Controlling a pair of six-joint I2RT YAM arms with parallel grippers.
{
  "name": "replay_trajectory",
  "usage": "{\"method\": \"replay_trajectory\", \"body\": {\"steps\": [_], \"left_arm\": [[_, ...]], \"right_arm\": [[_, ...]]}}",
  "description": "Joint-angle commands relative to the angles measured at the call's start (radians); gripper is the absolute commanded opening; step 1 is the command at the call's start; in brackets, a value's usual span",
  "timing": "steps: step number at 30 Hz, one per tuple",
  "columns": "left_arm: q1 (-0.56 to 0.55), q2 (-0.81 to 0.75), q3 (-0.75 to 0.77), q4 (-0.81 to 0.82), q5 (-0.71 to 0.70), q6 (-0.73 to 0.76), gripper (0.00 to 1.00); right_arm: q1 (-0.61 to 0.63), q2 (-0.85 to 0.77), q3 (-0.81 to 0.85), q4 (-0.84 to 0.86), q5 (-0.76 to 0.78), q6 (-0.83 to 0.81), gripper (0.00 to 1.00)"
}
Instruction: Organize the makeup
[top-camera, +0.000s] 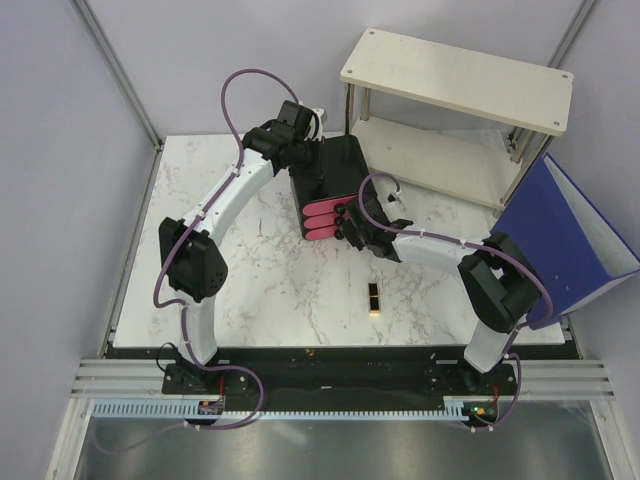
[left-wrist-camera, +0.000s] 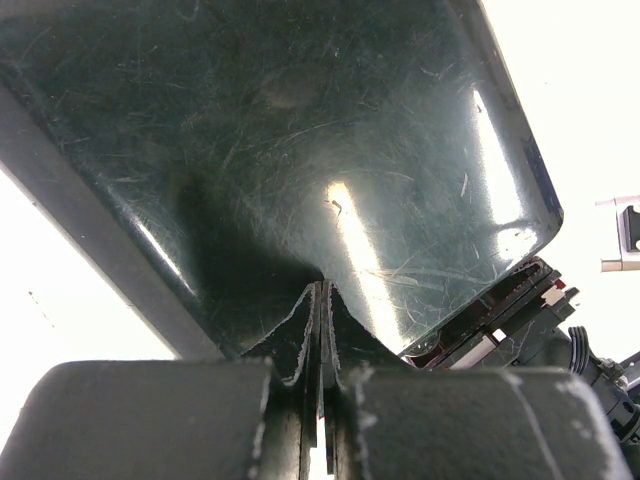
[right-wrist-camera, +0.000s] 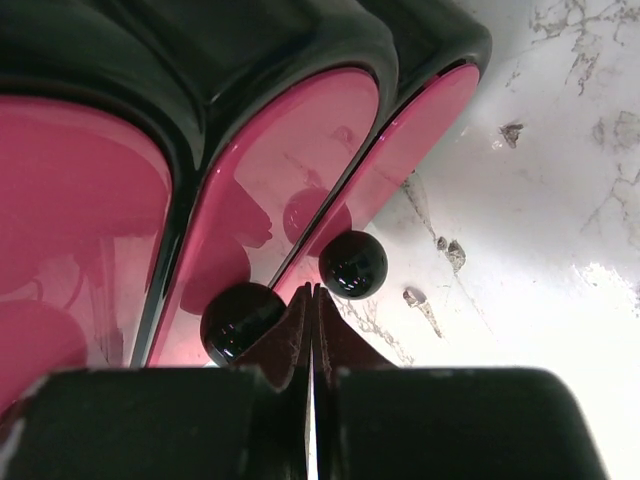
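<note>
Tools both closed, nothing held, right tool (right-wrist-camera: 313, 298) with tips between two black knobs (right-wrist-camera: 352, 263) on pink drawers (right-wrist-camera: 290, 190) of box (top-camera: 337, 165), left tool (left-wrist-camera: 320, 295) with tips against box's glossy top, lipstick (top-camera: 373, 297) lying on worktop (top-camera: 250, 280), apart from box, in front of drawers, nearer arm bases.

The drawer box (top-camera: 335, 170) stands on the worktop (top-camera: 260, 285) at centre rear, with its drawers (top-camera: 318, 222) facing the near edge. The lipstick (top-camera: 373, 297) lies on the worktop in front of the box, slightly to its right and well apart from it. The left pincer (left-wrist-camera: 320, 288) is against the box's top. The right pincer (right-wrist-camera: 312, 298) is at the drawer fronts, between two knobs (right-wrist-camera: 352, 263). A shelf unit (top-camera: 460, 75) stands behind and to the right of the box. A binder (top-camera: 570, 235) stands at the worktop's right edge, in front of the shelf unit.
</note>
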Motion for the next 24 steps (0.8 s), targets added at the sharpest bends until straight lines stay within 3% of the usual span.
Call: {"method": "replay_trajectory", "body": {"steps": [1, 5, 9, 11, 14, 15, 18, 22, 24], "left_arm": [[0.0, 0.016, -0.041, -0.101, -0.016, 0.041, 0.02], [0.002, 0.017, -0.041, -0.101, -0.015, 0.04, 0.02], [0.002, 0.016, -0.047, -0.101, -0.013, 0.039, 0.02], [0.002, 0.017, -0.05, -0.101, -0.013, 0.039, 0.02], [0.002, 0.017, -0.055, -0.099, -0.011, 0.039, 0.02], [0.002, 0.016, -0.056, -0.101, -0.011, 0.039, 0.02], [0.002, 0.014, -0.055, -0.099, -0.011, 0.039, 0.02], [0.002, 0.013, -0.055, -0.101, -0.016, 0.042, 0.02], [0.002, 0.008, -0.056, -0.101, -0.018, 0.044, 0.02]], "right_arm": [[0.003, -0.021, 0.014, 0.037, -0.035, 0.019, 0.0], [0.003, -0.073, -0.069, 0.031, -0.058, 0.023, 0.0], [0.003, -0.113, -0.135, 0.1, -0.124, -0.102, 0.0], [0.003, -0.135, -0.214, 0.268, -0.164, -0.138, 0.03], [0.002, -0.138, -0.343, 0.497, -0.185, -0.081, 0.28], [-0.001, -0.129, -0.369, 0.551, -0.204, -0.06, 0.42], [-0.009, -0.064, -0.443, 0.736, -0.251, -0.003, 0.63], [-0.012, 0.052, -0.485, 0.965, -0.297, 0.039, 0.68], [-0.012, 0.072, -0.488, 0.994, -0.298, 0.051, 0.68]]}}
